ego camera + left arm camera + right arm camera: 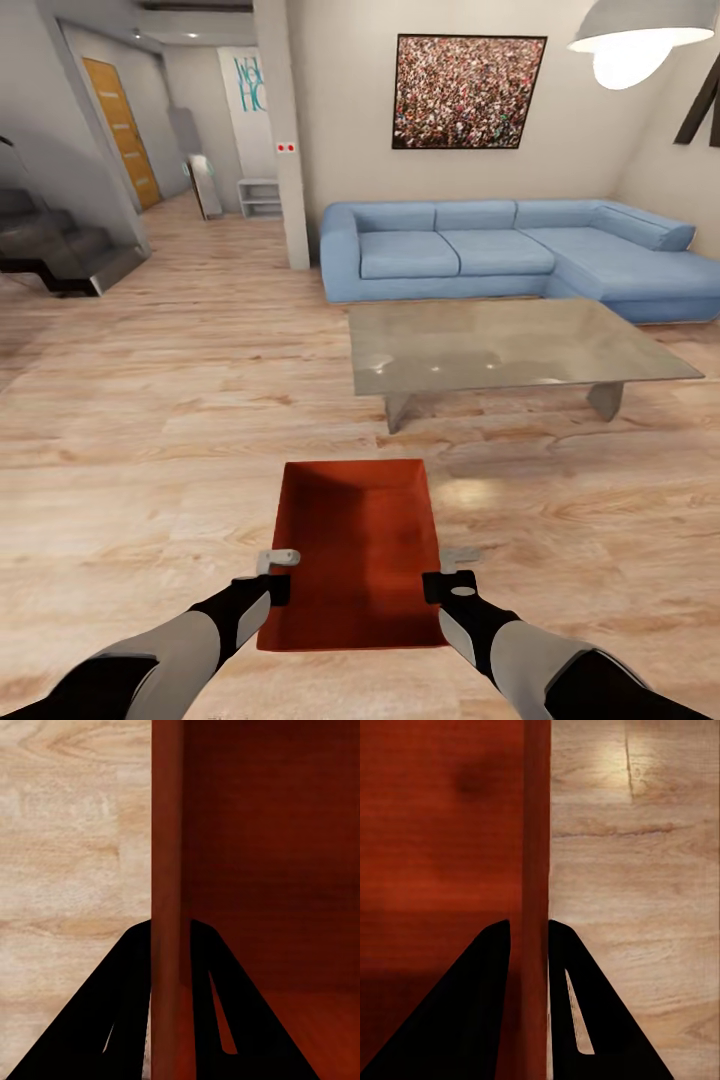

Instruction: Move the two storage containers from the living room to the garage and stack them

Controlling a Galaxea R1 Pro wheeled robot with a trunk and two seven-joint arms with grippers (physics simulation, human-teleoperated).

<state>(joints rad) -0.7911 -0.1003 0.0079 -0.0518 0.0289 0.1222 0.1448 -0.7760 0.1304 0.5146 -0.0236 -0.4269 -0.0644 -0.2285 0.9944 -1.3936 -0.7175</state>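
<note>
Light wood planks (150,400) run across the living room, with a blue sectional sofa (500,250) and a glass coffee table (500,350) ahead. Just in front of the robot, one orange-red storage container (355,550) is held over the planks — the left gripper (268,588) clamps its left wall, the right gripper (448,585) its right wall, each with one finger inside and one outside.
</note>
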